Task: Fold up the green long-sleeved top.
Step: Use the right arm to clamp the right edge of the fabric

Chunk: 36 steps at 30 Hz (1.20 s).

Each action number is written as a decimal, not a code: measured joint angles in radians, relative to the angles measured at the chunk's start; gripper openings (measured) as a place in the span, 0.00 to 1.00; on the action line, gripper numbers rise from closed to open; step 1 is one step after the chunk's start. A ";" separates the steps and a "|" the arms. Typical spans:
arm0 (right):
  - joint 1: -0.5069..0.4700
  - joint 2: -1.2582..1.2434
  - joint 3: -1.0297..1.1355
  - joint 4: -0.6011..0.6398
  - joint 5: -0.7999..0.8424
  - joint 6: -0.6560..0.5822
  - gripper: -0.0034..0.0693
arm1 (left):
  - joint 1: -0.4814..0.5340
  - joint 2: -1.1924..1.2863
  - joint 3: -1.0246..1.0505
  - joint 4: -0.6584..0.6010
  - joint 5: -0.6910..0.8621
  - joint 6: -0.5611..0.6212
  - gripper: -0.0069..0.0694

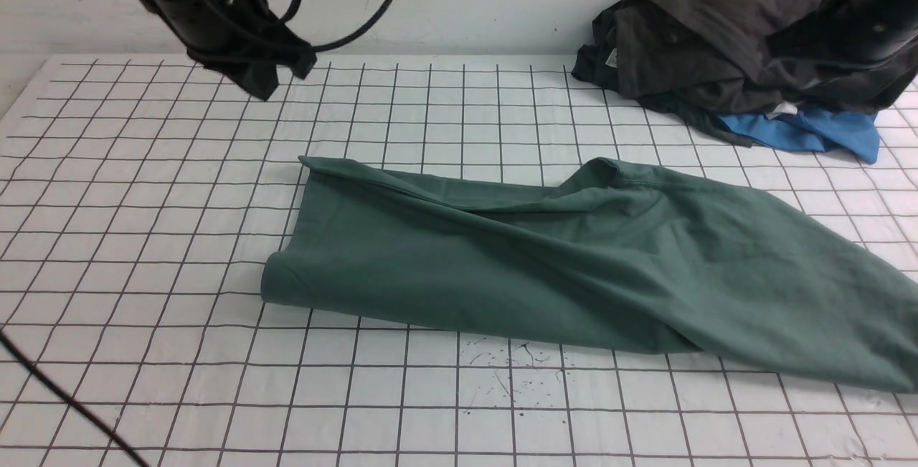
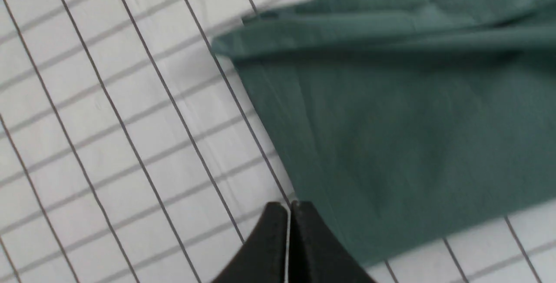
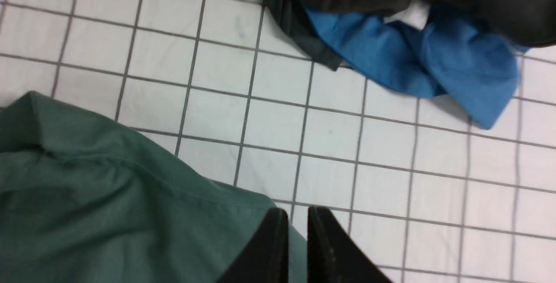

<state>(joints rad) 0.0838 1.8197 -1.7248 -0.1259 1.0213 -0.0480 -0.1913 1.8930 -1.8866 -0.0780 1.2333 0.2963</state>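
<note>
Top: the green long-sleeved top [image 1: 574,259] lies flat on the tabletop [image 1: 143,237], doubled into a long band that runs from the middle out past the right edge of the front view.
Its left end: a neat rounded fold, with a loose flap standing up along the far edge.
Left pincer [image 2: 289,207]: jaws pressed together, nothing in them, hovering over the top's left end and clear of the cloth.
Right pincer [image 3: 297,213]: just a crack open, a slim gap between the tips and nothing in it, hanging above the top's far edge.
Tabletop: white, ruled with a dark grid, some dark specks [image 1: 509,366] just in front of the top.
Far right corner: a charcoal heap of clothes [image 1: 731,36] with a blue garment [image 1: 803,130] poking out from under it, bare grid between them and the top.
Near left: a black cable [image 1: 57,395] crosses the corner.
</note>
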 joint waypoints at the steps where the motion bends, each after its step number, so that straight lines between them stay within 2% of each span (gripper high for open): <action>1: -0.003 -0.065 0.052 0.001 -0.001 -0.001 0.14 | -0.005 -0.050 0.120 -0.003 0.000 0.000 0.08; 3: -0.003 -0.130 0.120 0.008 -0.006 -0.001 0.14 | -0.012 -0.089 0.271 -0.008 -0.001 0.001 0.08; 4: -0.003 -0.143 0.128 0.009 -0.006 -0.001 0.14 | -0.012 -0.093 0.271 -0.009 -0.001 0.001 0.08; 5: -0.003 -0.189 0.198 0.023 -0.006 -0.001 0.14 | -0.016 -0.118 0.390 -0.020 -0.022 0.001 0.08; 6: -0.003 -0.195 0.206 0.024 -0.006 -0.001 0.14 | -0.016 -0.120 0.402 -0.020 -0.022 0.000 0.08; 8: -0.003 -0.262 0.307 0.035 -0.005 -0.001 0.14 | -0.015 -0.154 0.534 -0.034 -0.091 0.000 0.08; 17: -0.004 -0.380 0.418 0.061 0.060 0.010 0.14 | -0.010 -0.158 0.632 -0.063 -0.273 -0.023 0.09; 20: -0.004 -0.396 0.422 0.079 0.123 0.010 0.15 | -0.010 -0.141 0.627 -0.077 -0.299 -0.045 0.17; 24: -0.006 -0.414 0.424 0.082 0.201 0.010 0.19 | -0.009 -0.105 0.621 -0.085 -0.327 -0.057 0.41; 25: -0.005 -0.415 0.424 0.082 0.206 0.010 0.20 | -0.009 -0.102 0.621 -0.085 -0.331 -0.060 0.44; 26: -0.005 -0.423 0.424 0.082 0.217 0.010 0.22 | -0.007 -0.088 0.621 -0.088 -0.348 -0.074 0.54; 28: -0.005 -0.433 0.424 0.082 0.221 0.010 0.28 | 0.001 -0.072 0.621 -0.092 -0.376 -0.094 0.67; 29: -0.005 -0.436 0.424 0.082 0.221 0.010 0.29 | 0.002 -0.070 0.621 -0.093 -0.383 -0.099 0.69; 30: -0.005 -0.444 0.425 0.082 0.222 0.012 0.34 | 0.012 -0.056 0.621 -0.093 -0.406 -0.115 0.80; 31: -0.005 -0.451 0.428 0.080 0.222 0.015 0.38 | 0.019 -0.048 0.621 -0.094 -0.420 -0.122 0.86; 32: -0.005 -0.454 0.429 0.078 0.222 0.016 0.39 | 0.019 -0.048 0.621 -0.094 -0.421 -0.123 0.87; 33: -0.005 -0.464 0.447 0.067 0.221 0.026 0.46 | 0.028 -0.038 0.621 -0.103 -0.430 -0.124 0.92; 36: -0.005 -0.479 0.511 0.027 0.215 0.063 0.55 | 0.033 -0.023 0.621 -0.136 -0.438 -0.117 0.94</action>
<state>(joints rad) 0.0788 1.3407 -1.2142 -0.0985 1.2366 0.0150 -0.1586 1.8705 -1.2659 -0.2137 0.7949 0.1797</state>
